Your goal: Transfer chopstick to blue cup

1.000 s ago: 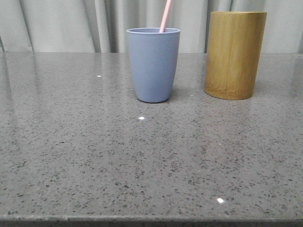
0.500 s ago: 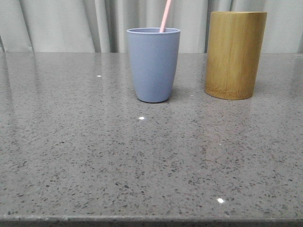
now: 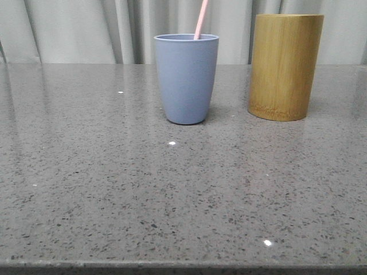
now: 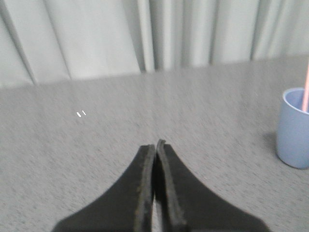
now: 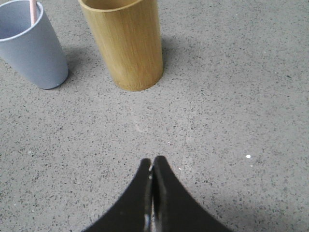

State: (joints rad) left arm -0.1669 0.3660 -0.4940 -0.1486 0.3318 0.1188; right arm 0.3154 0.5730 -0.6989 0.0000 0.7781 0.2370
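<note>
Grey speckled stone table (image 3: 172, 200), pale pleated curtain (image 3: 69, 28) behind. Bamboo cylinder (image 3: 285, 66) upright at about 3 o'clock of the blue cup (image 3: 186, 77) in the front view, near it but apart, a strip of bare table between. Nothing lying on the surface ahead of either vessel. Blue cup upright on the table, base flat. Chopstick (image 3: 200, 18) standing inside the cup, leaning toward 1 o'clock in the front view, upper part rising well above the rim and cut by the frame edge. Left gripper (image 4: 155, 145) seen in the left wrist view: fingers pressed together at the tips, nothing between them, held above bare table, touching nothing visible. Right gripper (image 5: 152, 162) seen in the right wrist view: fingers likewise closed tip to tip, empty, over bare table. Blue cup with chopstick well apart from the left gripper, off to one side. Same cup well apart from the right gripper, bamboo cylinder nearer to that gripper than the cup. No contact between either gripper and cup, chopstick or cylinder.
</note>
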